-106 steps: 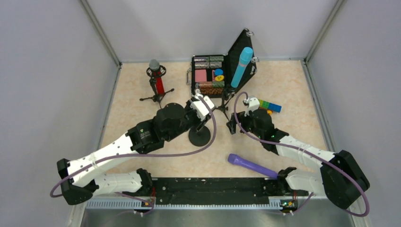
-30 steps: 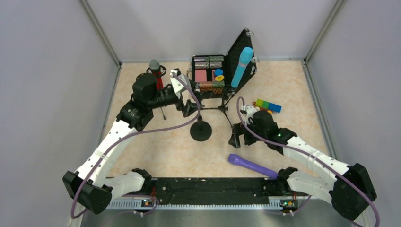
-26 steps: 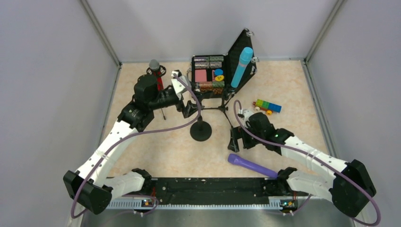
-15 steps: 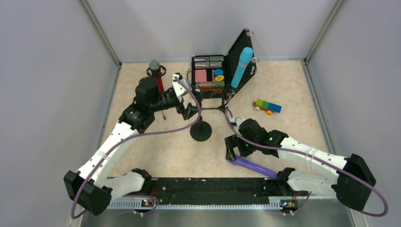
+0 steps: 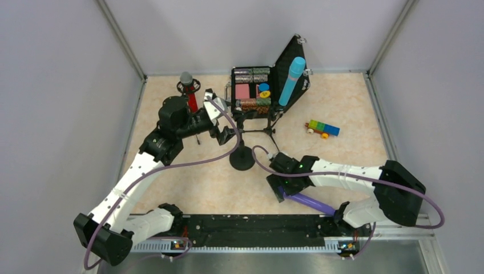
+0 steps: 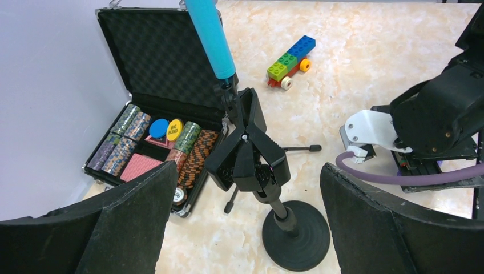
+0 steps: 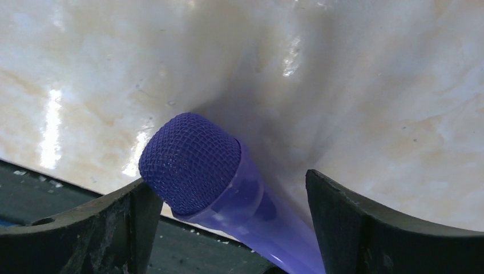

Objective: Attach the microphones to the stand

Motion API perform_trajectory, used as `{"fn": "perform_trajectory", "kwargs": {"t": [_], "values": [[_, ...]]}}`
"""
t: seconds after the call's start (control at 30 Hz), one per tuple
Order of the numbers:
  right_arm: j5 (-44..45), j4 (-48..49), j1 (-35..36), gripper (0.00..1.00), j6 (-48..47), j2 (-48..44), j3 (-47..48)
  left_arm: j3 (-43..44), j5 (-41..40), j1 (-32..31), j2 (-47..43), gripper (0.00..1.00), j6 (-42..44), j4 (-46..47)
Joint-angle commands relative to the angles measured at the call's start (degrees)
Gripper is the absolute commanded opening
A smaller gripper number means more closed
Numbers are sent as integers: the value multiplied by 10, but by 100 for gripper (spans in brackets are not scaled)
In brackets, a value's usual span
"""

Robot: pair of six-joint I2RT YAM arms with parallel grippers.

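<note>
Right tool: down low at the near middle of the bench, fingers parted either side of the purple microphone. One finger is close against the mesh head and there is a clear gap at the other; it is not clamped on.
Purple microphone: lying flat on the bench near the front rail, with its head pointing left and slightly far.
Left tool: raised at the far left, fingers spread wide with nothing between them, facing the round-base stand.
Round-base stand: upright at mid bench, black clamp head on top.
Light blue microphone: held tilted on a tripod stand at the far side, in front of the open chip case.
Red microphone: upright in a tripod stand at the far left.
Toy-brick car: on the bench at the far right, well apart from both tools.
</note>
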Motion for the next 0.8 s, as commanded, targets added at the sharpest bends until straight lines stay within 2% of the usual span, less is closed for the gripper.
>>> {"fn": "perform_trajectory", "kwargs": {"t": [0.0,0.1,0.2,0.23,0.37,0.47,0.77], "values": [[65,-22,14,87,16,32,26,-12,-16,5,-23,99,17,17],[74,-4,14,81,16,39,20,-21,-27,5,-30,99,21,22],[82,21,14,57,14,36,16,-23,-29,7,-30,99,21,22],[87,29,13,53,13,34,15,-23,-29,8,-30,99,21,22],[102,56,8,49,9,32,18,-29,-36,8,-30,99,21,23],[88,81,-16,33,4,32,18,-31,-37,10,-30,99,19,24],[35,150,-80,31,-6,15,12,-37,-36,11,-30,99,13,28]]}}
